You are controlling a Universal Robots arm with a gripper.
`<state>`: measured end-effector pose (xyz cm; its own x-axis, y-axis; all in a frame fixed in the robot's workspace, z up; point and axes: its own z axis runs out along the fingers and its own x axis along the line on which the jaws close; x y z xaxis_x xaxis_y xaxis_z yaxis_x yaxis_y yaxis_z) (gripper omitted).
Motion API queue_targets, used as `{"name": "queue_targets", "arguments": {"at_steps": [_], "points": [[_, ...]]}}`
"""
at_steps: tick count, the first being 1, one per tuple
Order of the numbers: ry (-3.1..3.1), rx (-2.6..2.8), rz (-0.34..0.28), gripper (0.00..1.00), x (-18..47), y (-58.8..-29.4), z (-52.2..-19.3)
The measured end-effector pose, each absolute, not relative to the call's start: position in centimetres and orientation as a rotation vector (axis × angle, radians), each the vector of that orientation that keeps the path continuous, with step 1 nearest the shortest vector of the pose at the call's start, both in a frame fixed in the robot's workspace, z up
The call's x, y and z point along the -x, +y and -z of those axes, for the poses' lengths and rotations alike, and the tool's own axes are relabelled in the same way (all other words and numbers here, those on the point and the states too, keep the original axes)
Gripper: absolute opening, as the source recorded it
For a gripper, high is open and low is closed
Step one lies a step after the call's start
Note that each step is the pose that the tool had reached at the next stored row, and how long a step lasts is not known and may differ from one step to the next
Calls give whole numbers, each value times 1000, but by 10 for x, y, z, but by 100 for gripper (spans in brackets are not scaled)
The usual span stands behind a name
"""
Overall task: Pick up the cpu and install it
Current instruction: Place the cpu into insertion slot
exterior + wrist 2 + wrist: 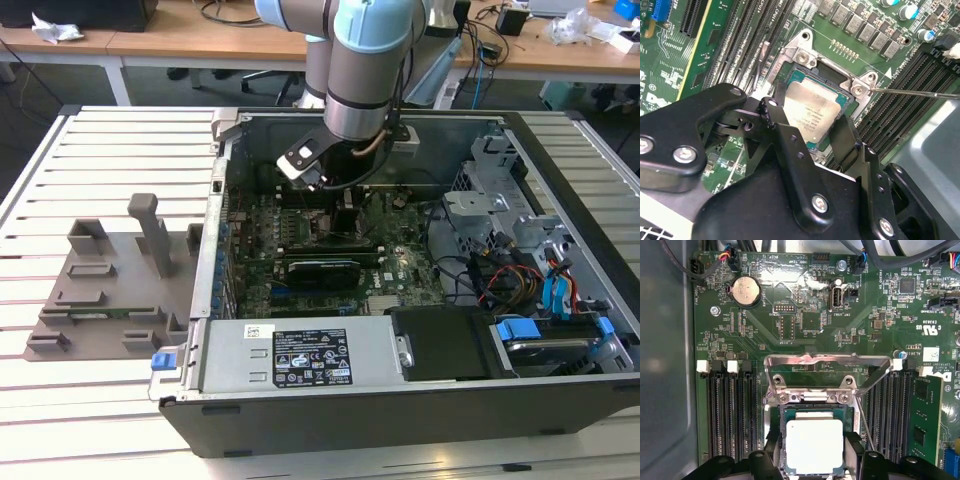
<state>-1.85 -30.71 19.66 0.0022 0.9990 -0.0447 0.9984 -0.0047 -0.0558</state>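
Silvery-topped cpu (814, 446) sits level in the open socket (812, 396) on the green motherboard (805, 315), with the part-open end effector (810, 120) poised over it. Any tilt or sideways drag could bend the socket pins.

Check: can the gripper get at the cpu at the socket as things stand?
Probably yes. The gripper hangs directly over the cpu, the socket's load plate is swung up clear of it, and nothing lies between them.
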Motion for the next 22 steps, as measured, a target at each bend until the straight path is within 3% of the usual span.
{"name": "queue_targets", "arguments": {"at_steps": [11, 13, 15, 16, 18, 22], "points": [[-2211, 2218, -111, 60, 18, -307, -211], [-2211, 2218, -111, 47, 18, -307, -214], [-2211, 2218, -111, 41, 18, -307, -215], [-2211, 2218, -111, 23, 18, -307, -216], [-2211, 2218, -112, 11, 18, -307, -215], [-2210, 2218, -112, 11, 18, -307, -208]]}}
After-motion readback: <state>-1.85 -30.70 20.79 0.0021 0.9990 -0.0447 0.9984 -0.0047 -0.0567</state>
